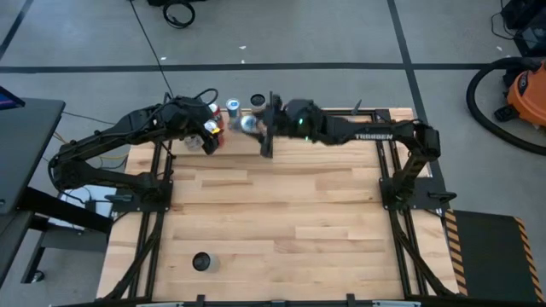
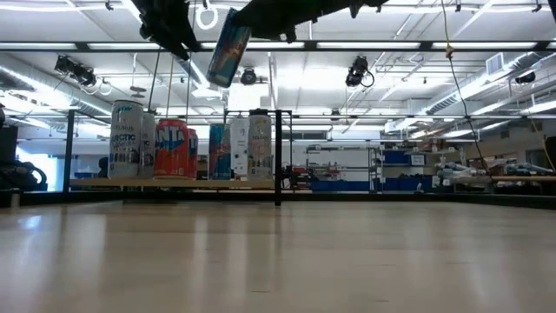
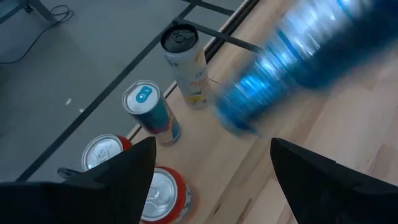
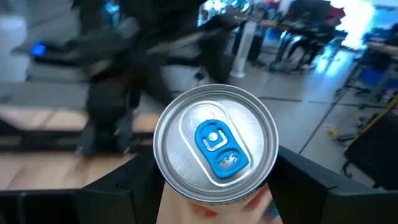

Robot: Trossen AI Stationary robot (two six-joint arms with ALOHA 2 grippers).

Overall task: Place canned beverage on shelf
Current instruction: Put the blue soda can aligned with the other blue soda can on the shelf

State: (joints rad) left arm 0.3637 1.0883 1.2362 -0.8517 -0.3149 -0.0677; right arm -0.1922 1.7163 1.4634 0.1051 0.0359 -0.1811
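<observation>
Overhead, the left tool (image 1: 211, 130) hangs above the far left part of the surface (image 1: 273, 213), its fingers (image 3: 112, 180) spread with nothing between them; just beneath it, the cans (image 3: 152, 115) standing on the shelf (image 2: 174, 183) show in its wrist view, crowded toward the shelf's outer edge, where black rods (image 3: 205, 34) frame the wood. From surface height, those cans (image 2: 187, 148) stand upright in a row that fills the shelf from its left end nearly to the black post (image 2: 278, 156) at its right end, so little free wood is left among them. Just right of the left tool, the right tool (image 1: 256, 124) is clenched on the beverage can (image 4: 214, 146), whose silver lid with a blue tab faces its wrist camera. Seen from surface height, that can (image 2: 228, 48) is tilted and well above the row, touching neither the shelf nor the other cans. Near the right tool the two arms come close together over the far edge. Well in front of both tools, the broad planked middle lies open, with one small dark round object (image 1: 201, 261) near the front left edge.
</observation>
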